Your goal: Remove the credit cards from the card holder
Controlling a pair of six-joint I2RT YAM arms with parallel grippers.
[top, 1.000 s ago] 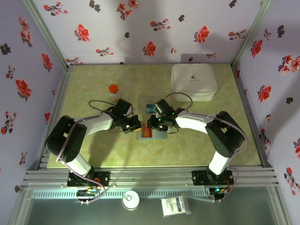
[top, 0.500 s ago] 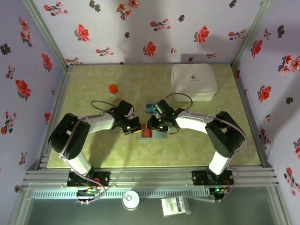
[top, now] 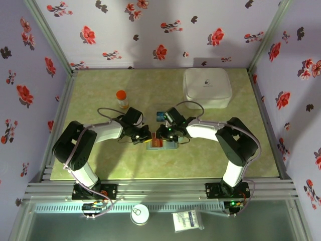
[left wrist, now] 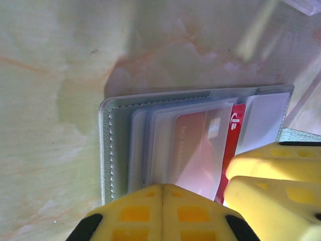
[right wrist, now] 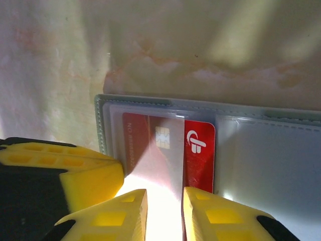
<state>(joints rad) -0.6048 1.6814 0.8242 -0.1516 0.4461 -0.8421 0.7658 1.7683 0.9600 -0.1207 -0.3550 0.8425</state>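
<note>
Holder point(top: 161, 144), open flat. Left wrist: left gripper point(left wrist: 163, 201) closed, atop its 6 o'clock edge. Right wrist: red card point(right wrist: 198, 150) half out; right gripper's point(right wrist: 164, 203) grip indeterminable. Top: blue card point(top: 160, 116) at holder's 12 o'clock.

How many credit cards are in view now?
2. The red card pokes partly out of the card holder; the blue-teal card lies on the table just beyond it. Others may be hidden.

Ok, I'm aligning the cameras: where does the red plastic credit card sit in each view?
Top external: red plastic credit card just below centre.
Left wrist: card lower right.
Right wrist: card lower centre.
Shared landmark: the grey-blue folding card holder around it.
</note>
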